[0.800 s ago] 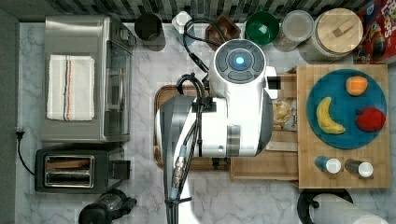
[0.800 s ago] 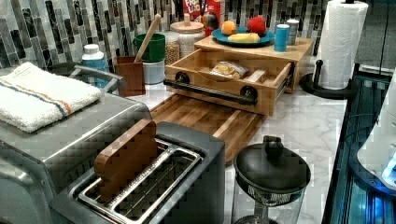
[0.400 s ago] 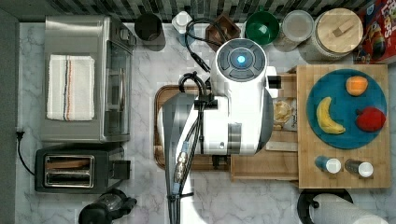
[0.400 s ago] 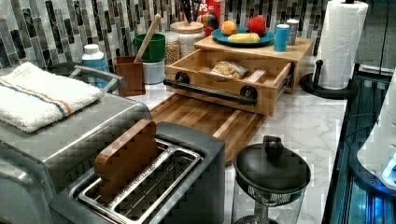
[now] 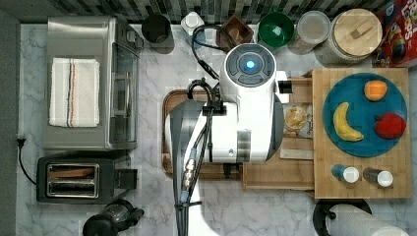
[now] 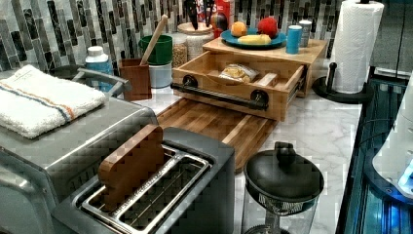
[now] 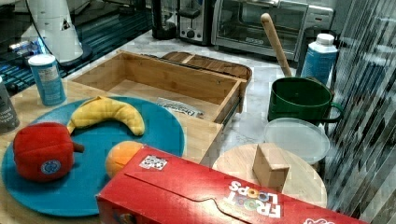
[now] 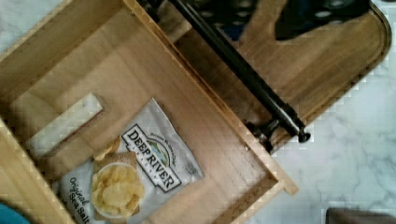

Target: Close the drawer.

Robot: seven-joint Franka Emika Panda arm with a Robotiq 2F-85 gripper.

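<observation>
The drawer (image 6: 234, 80) stands pulled out from under the light wooden cabinet top (image 5: 319, 162), its long black bar handle (image 6: 219, 96) facing the brown tray. Inside it lie a chips bag (image 8: 135, 172) and a small wooden block (image 8: 63, 123). In the top view my white arm (image 5: 246, 113) hangs over the front of the drawer (image 5: 275, 172) and hides the handle. In the wrist view the handle (image 8: 243, 74) runs just below the dark parts of my gripper (image 8: 275, 11), which sits above the bar on the tray side without touching it.
A dark brown rounded tray (image 5: 169, 123) lies on the marble in front of the drawer. A toaster oven (image 5: 88, 83) and toaster (image 5: 74, 179) stand on the top view's left. Jars, a green mug (image 7: 299, 100) and a cereal box (image 7: 210, 196) line the back wall; a paper towel roll (image 6: 360, 44) stands beside the cabinet.
The arm has shifted only slightly in the top view. The drawer stays open by the same amount.
</observation>
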